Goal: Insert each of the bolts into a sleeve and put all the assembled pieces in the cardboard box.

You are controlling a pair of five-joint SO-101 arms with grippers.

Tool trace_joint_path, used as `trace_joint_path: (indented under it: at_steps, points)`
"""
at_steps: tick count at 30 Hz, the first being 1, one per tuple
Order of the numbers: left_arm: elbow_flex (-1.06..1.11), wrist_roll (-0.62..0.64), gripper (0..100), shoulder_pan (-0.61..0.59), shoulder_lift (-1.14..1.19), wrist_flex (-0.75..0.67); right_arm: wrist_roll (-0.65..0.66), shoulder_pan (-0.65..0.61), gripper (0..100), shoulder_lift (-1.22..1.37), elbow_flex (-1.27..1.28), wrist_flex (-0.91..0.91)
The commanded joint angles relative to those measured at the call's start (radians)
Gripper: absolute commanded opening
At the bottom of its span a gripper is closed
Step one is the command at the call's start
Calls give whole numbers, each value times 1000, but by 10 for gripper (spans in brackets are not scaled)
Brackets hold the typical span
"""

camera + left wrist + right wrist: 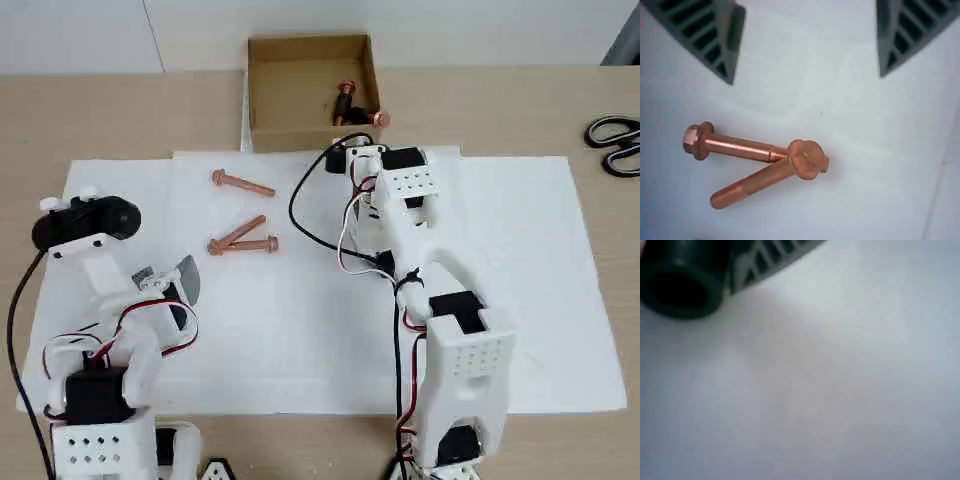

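Two copper bolts point(757, 165) lie crossed on the white sheet, the head of one resting on the other's shank point(240, 238). My left gripper point(805, 75) hovers near them, open and holding nothing, at the sheet's left side point(168, 278). A third bolt point(242, 182) lies alone farther back. The cardboard box point(262, 90) stands at the back edge with two assembled bolts and sleeves point(352, 106) inside. My right gripper point(345, 160) is just in front of the box, shut on a black sleeve point(680, 287) beside its grey finger point(765, 257).
The white sheet point(300, 340) covers the middle of the wooden table. Black scissors point(615, 140) lie at the far right edge. Black cables point(310, 215) trail from the right arm across the sheet's centre.
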Motion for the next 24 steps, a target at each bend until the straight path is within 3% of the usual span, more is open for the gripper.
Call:
trace_joint_path:
  at_steps: [1,7,10,17,24]
  points:
    - [-7,0,178,-6,-11,-18,2,4,124,35,-29,-4]
    - [-5,0,178,-6,-11,-18,3,4,109,58,-29,-16]
    - [-7,0,178,-6,-11,-18,6,4,0,54,-52,-8]
    - [-50,6,178,-6,-5,3,8,4,7,-4,-189,145]
    - [-133,2,180,5,25,-11,14,5,6,-120,-224,185]
